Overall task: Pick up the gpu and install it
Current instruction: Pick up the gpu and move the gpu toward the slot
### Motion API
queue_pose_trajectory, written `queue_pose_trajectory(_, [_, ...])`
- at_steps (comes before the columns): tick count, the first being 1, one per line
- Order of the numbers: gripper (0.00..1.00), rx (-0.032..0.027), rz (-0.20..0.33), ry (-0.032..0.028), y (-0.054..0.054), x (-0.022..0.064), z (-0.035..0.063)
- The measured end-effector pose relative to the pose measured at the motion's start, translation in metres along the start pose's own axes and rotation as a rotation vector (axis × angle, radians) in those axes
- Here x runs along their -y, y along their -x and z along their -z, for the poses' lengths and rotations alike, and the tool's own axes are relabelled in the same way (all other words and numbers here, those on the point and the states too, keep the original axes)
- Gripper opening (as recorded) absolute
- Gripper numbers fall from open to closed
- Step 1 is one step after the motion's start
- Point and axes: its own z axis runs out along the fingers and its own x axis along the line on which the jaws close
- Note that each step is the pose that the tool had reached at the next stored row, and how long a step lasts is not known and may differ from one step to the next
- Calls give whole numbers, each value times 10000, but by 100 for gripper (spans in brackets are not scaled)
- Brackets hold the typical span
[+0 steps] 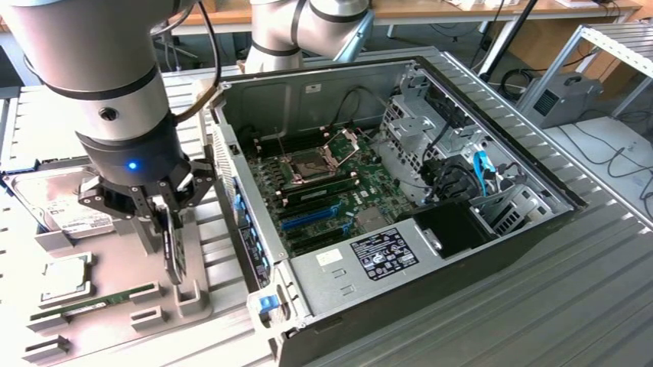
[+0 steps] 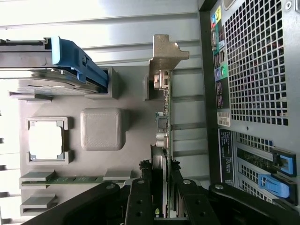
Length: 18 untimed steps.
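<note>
The gpu (image 1: 176, 258) hangs on edge in my gripper, above its grey holder on the parts tray (image 1: 122, 336), at the exterior view's left. In the wrist view I see the gpu (image 2: 163, 119) edge-on, its silver end bracket (image 2: 165, 50) at the far end. My gripper (image 1: 171, 229) comes down over it, one black finger on each side of the board, shut on the card. From the wrist camera the gripper (image 2: 161, 176) clamps the card's near end. The open computer case (image 1: 510, 153) lies just beside, with blue slots (image 1: 311, 216) on its motherboard (image 1: 352, 180).
The tray also carries a silver hard drive (image 1: 51, 208), a CPU (image 1: 63, 277) and a RAM stick (image 1: 97, 302). The case's rear panel (image 2: 253, 70) with vent holes stands close to the gpu. Ribbed metal table (image 1: 531, 306) surrounds the case.
</note>
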Motion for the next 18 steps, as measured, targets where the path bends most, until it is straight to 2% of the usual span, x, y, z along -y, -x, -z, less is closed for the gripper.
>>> queue_pose_trajectory(18, [26,1,1,1,3,-4,94])
